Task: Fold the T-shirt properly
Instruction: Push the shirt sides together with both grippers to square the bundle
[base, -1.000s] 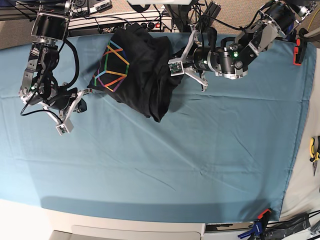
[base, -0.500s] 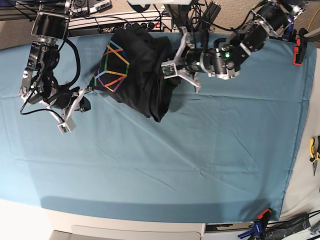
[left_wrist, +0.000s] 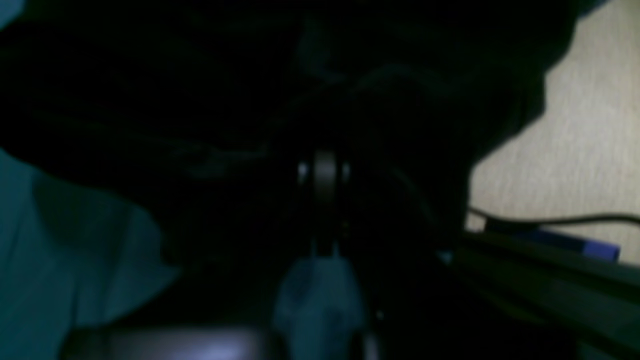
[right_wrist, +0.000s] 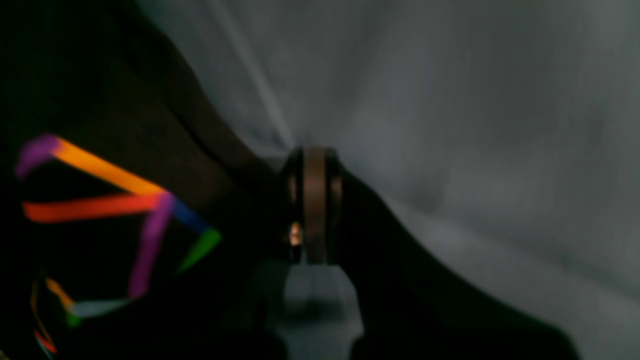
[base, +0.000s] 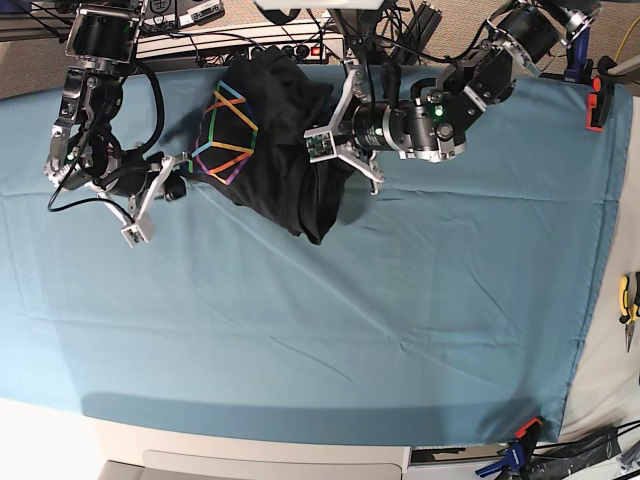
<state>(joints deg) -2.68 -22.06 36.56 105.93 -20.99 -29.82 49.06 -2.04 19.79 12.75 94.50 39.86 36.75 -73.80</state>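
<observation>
Shifted closer together since before, left gripper (base: 318, 150) and right gripper (base: 183, 170) both clamped on crumpled T-shirt (base: 270, 150) over teal cloth (base: 400, 300).

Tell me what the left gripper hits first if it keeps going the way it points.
The T-shirt. The left gripper, jaws shut, points straight into its bunched black cloth and probably touches it already; depth is unclear.

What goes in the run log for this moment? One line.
item: crumpled black cotton T-shirt with rainbow line print | left claw: shut on T-shirt | right claw: shut on T-shirt | surface: teal table cloth
</observation>
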